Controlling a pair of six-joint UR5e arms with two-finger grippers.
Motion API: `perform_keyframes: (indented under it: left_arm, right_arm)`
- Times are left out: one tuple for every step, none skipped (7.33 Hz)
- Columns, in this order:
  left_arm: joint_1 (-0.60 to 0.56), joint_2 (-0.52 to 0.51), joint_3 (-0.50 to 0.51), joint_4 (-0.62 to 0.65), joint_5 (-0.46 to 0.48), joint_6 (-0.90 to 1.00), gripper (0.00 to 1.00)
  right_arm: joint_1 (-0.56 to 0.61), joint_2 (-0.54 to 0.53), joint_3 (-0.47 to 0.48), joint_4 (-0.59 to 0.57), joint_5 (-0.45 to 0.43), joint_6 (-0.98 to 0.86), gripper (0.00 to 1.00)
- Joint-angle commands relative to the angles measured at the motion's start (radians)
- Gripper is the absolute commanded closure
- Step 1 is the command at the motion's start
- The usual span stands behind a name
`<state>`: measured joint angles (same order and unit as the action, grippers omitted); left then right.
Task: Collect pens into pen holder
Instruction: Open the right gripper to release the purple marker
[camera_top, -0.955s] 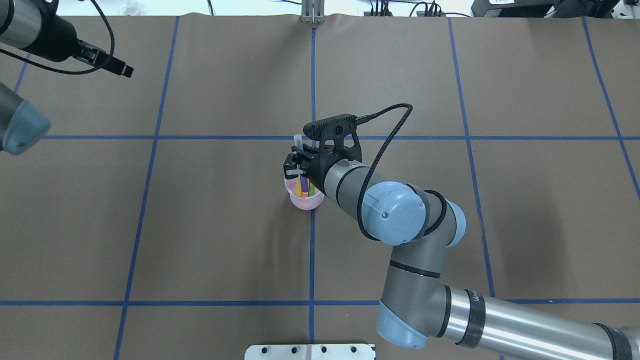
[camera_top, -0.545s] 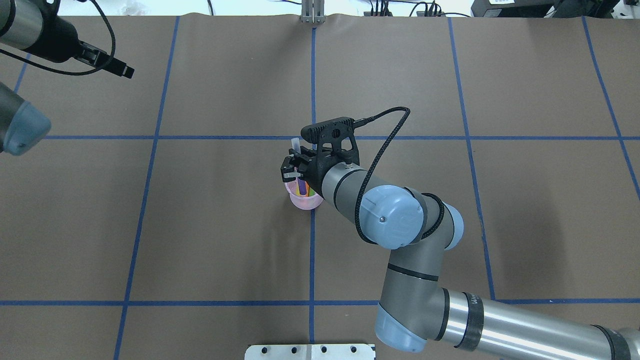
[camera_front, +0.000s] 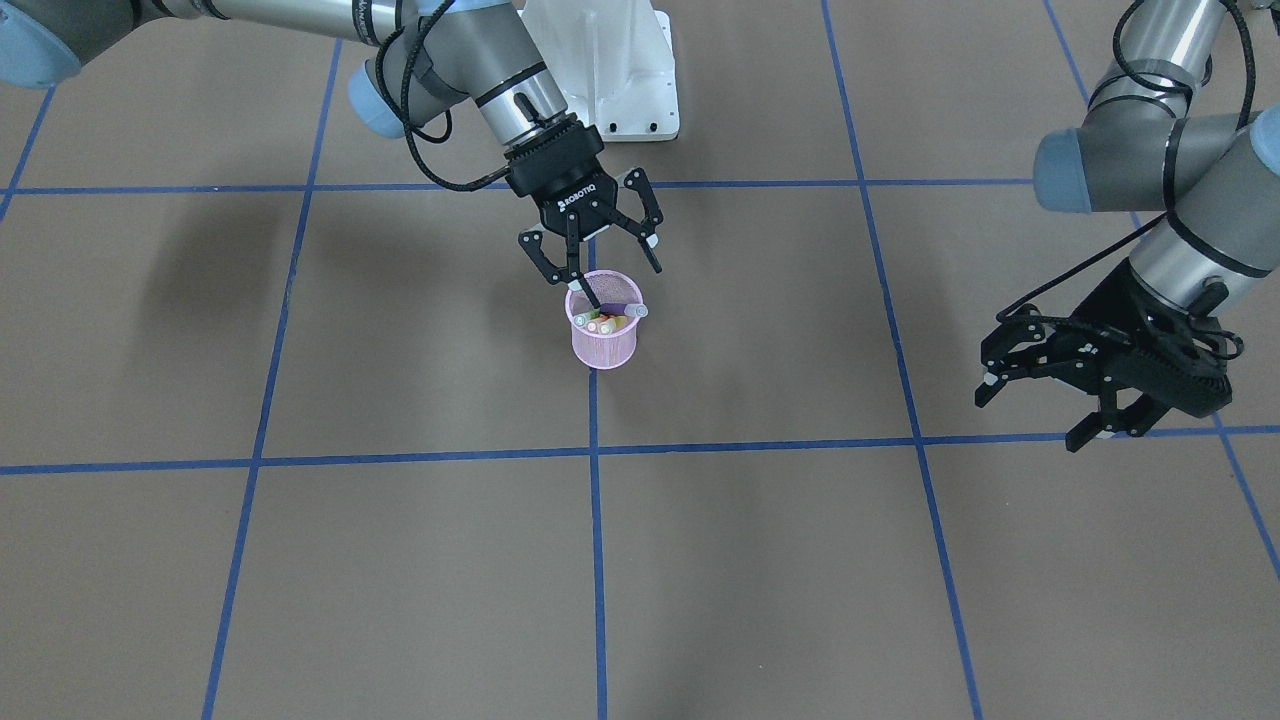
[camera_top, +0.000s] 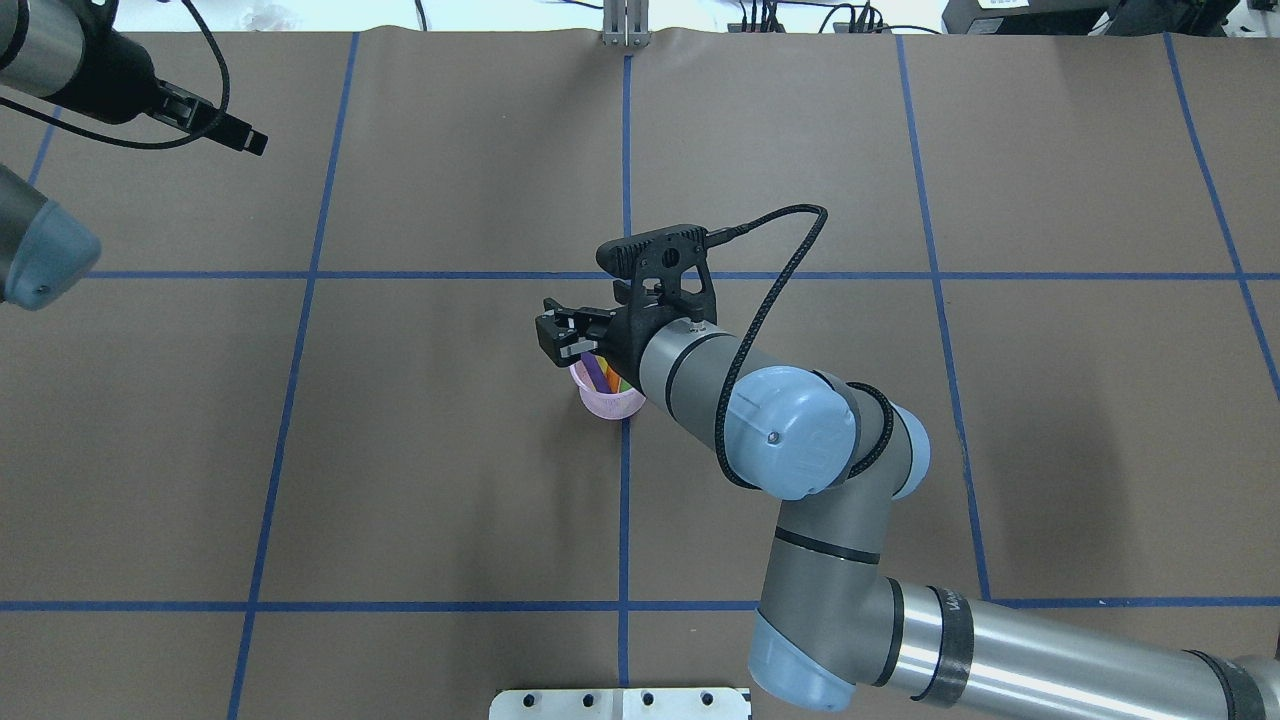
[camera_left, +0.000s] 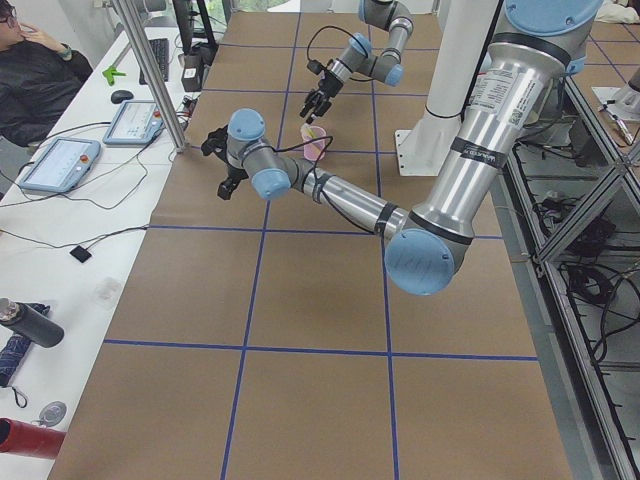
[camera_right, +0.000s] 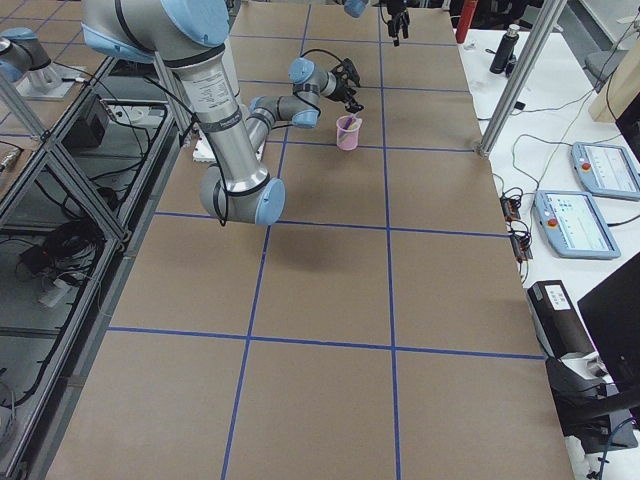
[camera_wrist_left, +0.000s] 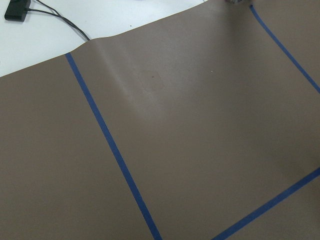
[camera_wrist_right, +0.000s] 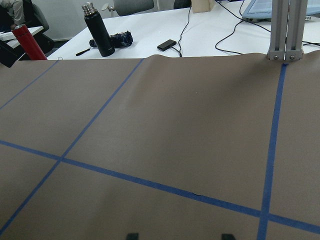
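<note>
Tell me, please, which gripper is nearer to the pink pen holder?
The right. The right gripper hangs open directly over the rim of the pen holder, while the left gripper is far away on the robot's left side, well apart from it.

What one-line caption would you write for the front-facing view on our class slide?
Open right gripper above the pink pen holder with several pens inside; left gripper open, off to one side.
</note>
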<state>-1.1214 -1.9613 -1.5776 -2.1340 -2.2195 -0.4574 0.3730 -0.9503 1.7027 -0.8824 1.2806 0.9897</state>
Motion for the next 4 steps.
perform_keyframes:
  left_arm:
    - [-0.061, -0.001, 0.001, 0.034, -0.012, 0.063, 0.01]
    - [-0.083, -0.019, -0.016, 0.169, -0.014, 0.125, 0.01]
    - [-0.090, -0.052, -0.047, 0.345, -0.012, 0.191, 0.01]
    - [-0.109, -0.066, -0.076, 0.453, -0.012, 0.235, 0.01]
  right_arm:
    - [0.082, -0.007, 0.116, -0.187, 0.162, 0.006, 0.01]
    - [0.154, -0.019, 0.194, -0.336, 0.263, 0.006, 0.01]
    - [0.246, -0.022, 0.231, -0.480, 0.405, 0.006, 0.01]
    - [0.380, -0.022, 0.242, -0.635, 0.622, 0.006, 0.01]
